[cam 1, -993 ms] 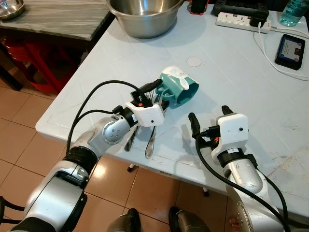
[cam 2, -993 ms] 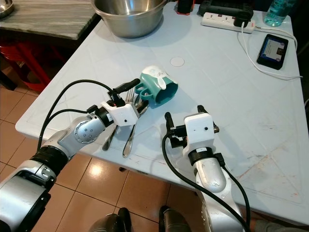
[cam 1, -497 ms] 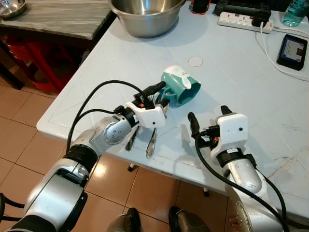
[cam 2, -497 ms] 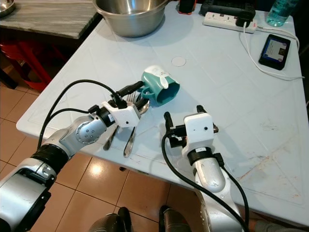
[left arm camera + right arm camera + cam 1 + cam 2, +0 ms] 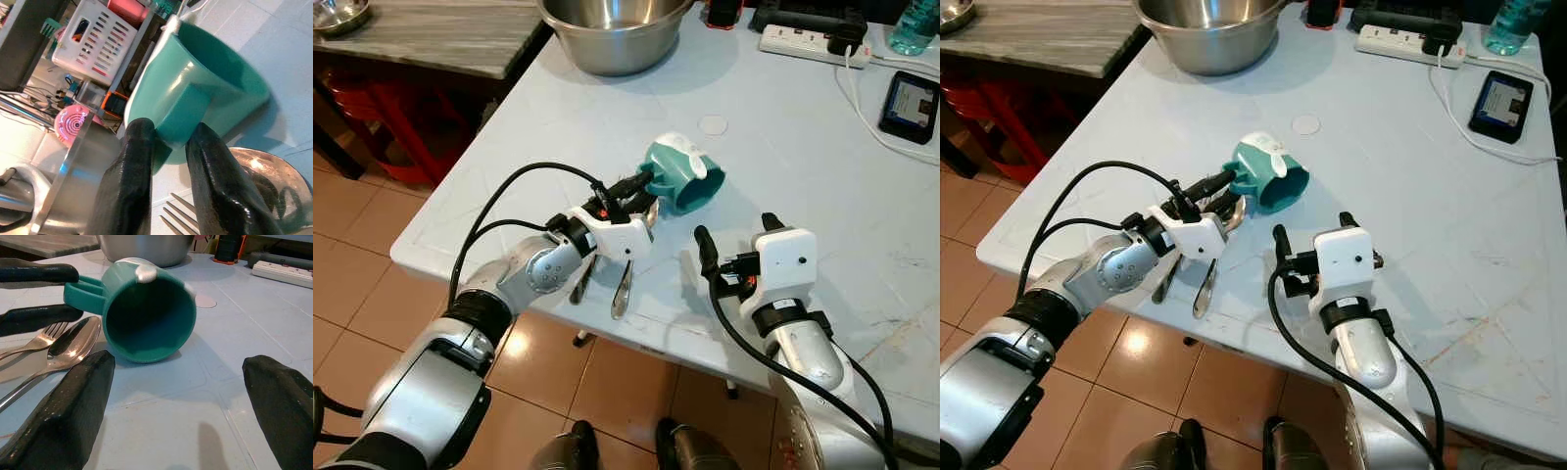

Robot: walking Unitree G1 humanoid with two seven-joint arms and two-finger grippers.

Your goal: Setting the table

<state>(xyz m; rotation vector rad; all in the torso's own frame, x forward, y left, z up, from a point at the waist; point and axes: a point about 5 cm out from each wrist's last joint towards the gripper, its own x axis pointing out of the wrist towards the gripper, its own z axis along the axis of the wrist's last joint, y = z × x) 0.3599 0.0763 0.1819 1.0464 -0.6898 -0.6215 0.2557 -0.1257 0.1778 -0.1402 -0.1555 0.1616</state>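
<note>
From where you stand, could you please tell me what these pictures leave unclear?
- Steel bowl: its top is cut off by the eye views' edge.
- Cutlery handles: partly hidden under the left pincer.
- Phone screen: too small to read.
- Green mug inside: too dark to see.

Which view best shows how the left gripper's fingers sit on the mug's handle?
The left wrist view: both fingers bracket the teal mug's handle up close. The right wrist view shows the mug and handle side-on; the eye views show it small.
</note>
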